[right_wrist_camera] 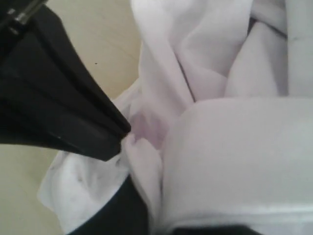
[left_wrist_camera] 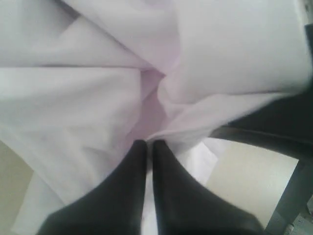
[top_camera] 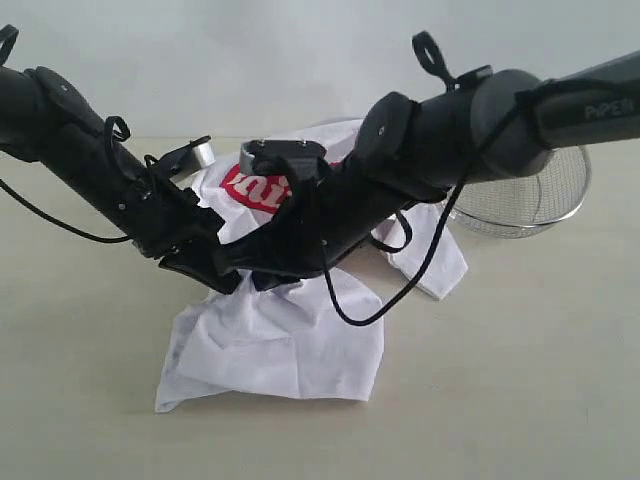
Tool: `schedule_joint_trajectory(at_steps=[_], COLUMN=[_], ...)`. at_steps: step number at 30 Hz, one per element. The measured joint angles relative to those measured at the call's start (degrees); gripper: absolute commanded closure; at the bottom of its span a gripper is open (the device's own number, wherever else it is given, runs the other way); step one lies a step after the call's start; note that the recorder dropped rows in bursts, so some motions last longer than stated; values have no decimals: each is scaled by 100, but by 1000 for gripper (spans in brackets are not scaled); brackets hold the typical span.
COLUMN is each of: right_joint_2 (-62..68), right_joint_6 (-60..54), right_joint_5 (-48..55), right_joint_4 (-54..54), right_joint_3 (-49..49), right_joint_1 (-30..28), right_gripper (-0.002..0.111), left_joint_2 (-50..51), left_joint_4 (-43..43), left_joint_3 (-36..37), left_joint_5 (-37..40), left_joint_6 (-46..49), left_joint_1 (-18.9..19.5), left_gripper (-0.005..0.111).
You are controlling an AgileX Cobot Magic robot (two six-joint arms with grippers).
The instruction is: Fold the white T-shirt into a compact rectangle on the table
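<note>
The white T-shirt (top_camera: 270, 345) is bunched up on the table (top_camera: 560, 390), its middle pulled up between the two arms and its lower part spread toward the front. Red lettering (top_camera: 262, 190) shows at the back of the heap. My left gripper (top_camera: 212, 262) is shut, pinching a fold of the shirt (left_wrist_camera: 146, 73) at its fingertips (left_wrist_camera: 146, 145). Right beside it, my right gripper (top_camera: 262, 272) is shut on a gathered fold of the shirt (right_wrist_camera: 230, 147); cloth drapes over its jaws (right_wrist_camera: 156, 205), and only one black finger (right_wrist_camera: 120, 213) shows.
A round wire-mesh basket (top_camera: 530, 200) stands at the back right, partly behind the right arm. The left gripper's black body (right_wrist_camera: 58, 107) sits close against the right gripper. Bare table (top_camera: 90, 380) lies in front and to both sides of the shirt.
</note>
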Motion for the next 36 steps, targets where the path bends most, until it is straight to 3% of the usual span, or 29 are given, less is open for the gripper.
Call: schedule_joint_trajectory(at_steps=[4,14,19,22,26,27,36], right_joint_2=[-379,-555,-555,-555,-555,-555,-863], right_joint_6=[617,922,1361,1372,1361,1387,2079], right_joint_5=[179,1433,2028,2181,2351,2375,2480], right_joint_4=[-711,-1462,-2651,-2786,-2810,-2854,-3475], right_joint_3=[0,0,0,0,0,0,8], right_joint_1=[-62,-1482,-1782,-1832,-1832,-1832,-1832], right_gripper=[108,108,108,89,41,41,98], left_joint_2=[0,0,0,-52,-271,-326,-611], left_joint_4=[0,0,0,0,-58,-74,-86], left_joint_3=[0,0,0,0,3,3,156], left_joint_5=[0,108,238,369,529,542,570], left_joint_6=[0,0,0,0,0,0,-257], left_joint_1=[0,0,0,0,0,0,-146], left_gripper=[102,102,102,102,102,102,102])
